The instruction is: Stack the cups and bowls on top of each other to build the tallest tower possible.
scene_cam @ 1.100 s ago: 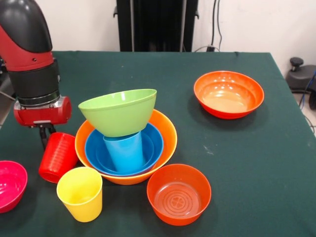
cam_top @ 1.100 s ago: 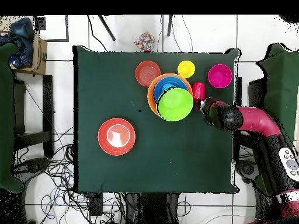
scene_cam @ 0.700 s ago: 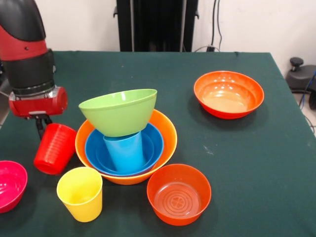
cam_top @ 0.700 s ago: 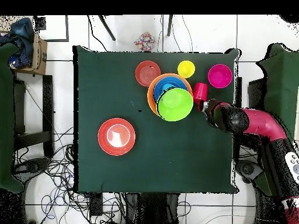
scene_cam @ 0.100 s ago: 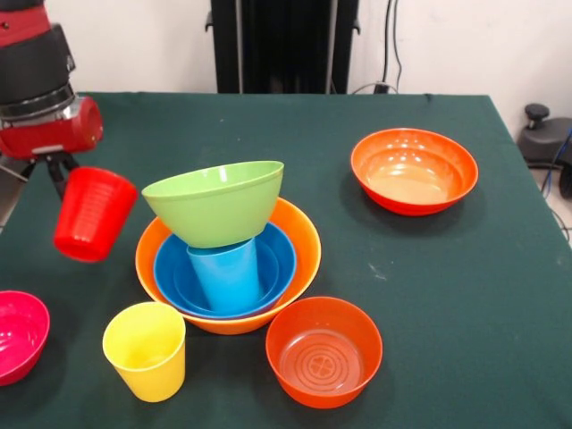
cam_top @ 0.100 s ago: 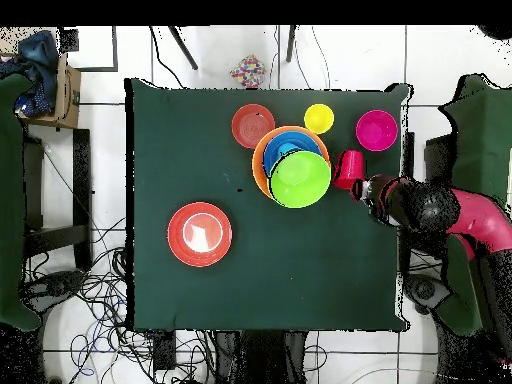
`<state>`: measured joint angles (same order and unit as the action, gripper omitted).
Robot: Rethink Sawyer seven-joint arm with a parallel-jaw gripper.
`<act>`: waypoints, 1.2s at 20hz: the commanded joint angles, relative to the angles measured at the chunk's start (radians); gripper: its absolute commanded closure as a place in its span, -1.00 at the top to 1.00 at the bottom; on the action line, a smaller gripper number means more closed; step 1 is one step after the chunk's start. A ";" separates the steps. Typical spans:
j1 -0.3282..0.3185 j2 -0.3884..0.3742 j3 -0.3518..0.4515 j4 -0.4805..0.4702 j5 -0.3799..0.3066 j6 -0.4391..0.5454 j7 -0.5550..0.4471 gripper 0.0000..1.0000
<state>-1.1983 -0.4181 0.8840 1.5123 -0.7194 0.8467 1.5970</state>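
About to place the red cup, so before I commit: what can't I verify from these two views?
- Hand, front view: its grip is hidden behind the red cup.
- Light blue cup: rim hidden under the green bowl.
- Pink bowl, front view: cut by the left edge.
- Overhead: green bowl covers most of the tower.

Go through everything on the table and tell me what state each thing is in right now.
Pincer: shut on red cup.
Red cup: lifted, tilted.
Green bowl: tilted atop blue cup.
Blue cup: upright in blue bowl.
Blue bowl: nested in big orange bowl.
Yellow cup: upright, empty.
Pink bowl: upright, empty.
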 commanded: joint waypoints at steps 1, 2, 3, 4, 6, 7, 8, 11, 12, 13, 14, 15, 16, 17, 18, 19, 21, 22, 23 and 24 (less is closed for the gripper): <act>0.021 -0.027 0.046 0.065 0.042 0.167 -0.374 -1.00; 0.016 -0.041 0.056 0.073 0.059 0.185 -0.376 -1.00; 0.011 -0.054 0.066 0.081 0.076 0.203 -0.379 -1.00; 0.009 -0.062 0.072 0.086 0.087 0.216 -0.381 -1.00; 0.006 -0.076 0.084 0.091 0.109 0.242 -0.383 -1.00; 0.003 -0.082 0.094 0.093 0.121 0.249 -0.383 -1.00; 0.003 -0.086 0.097 0.093 0.126 0.257 -0.383 -1.00; 0.000 -0.093 0.108 0.094 0.140 0.275 -0.385 -1.00; 0.000 -0.094 0.110 0.094 0.141 0.276 -0.385 -1.00; -0.002 -0.097 0.114 0.096 0.143 0.278 -0.384 -1.00; -0.003 -0.096 0.115 0.095 0.143 0.279 -0.384 -1.00; -0.006 -0.097 0.116 0.098 0.143 0.278 -0.383 -1.00; -0.006 -0.097 0.117 0.097 0.142 0.278 -0.382 -1.00; -0.006 -0.098 0.119 0.098 0.142 0.278 -0.381 -1.00; -0.007 -0.098 0.119 0.098 0.141 0.278 -0.380 -1.00; -0.005 -0.096 0.119 0.096 0.138 0.277 -0.378 -1.00; -0.005 -0.094 0.121 0.093 0.136 0.279 -0.377 -1.00; -0.005 -0.093 0.123 0.092 0.136 0.281 -0.377 -1.00; -0.007 -0.092 0.127 0.091 0.139 0.281 -0.375 -1.00; -0.008 -0.092 0.130 0.091 0.141 0.281 -0.374 -1.00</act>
<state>-1.2272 -0.5132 1.0055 1.5731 -0.5768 1.0227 1.5415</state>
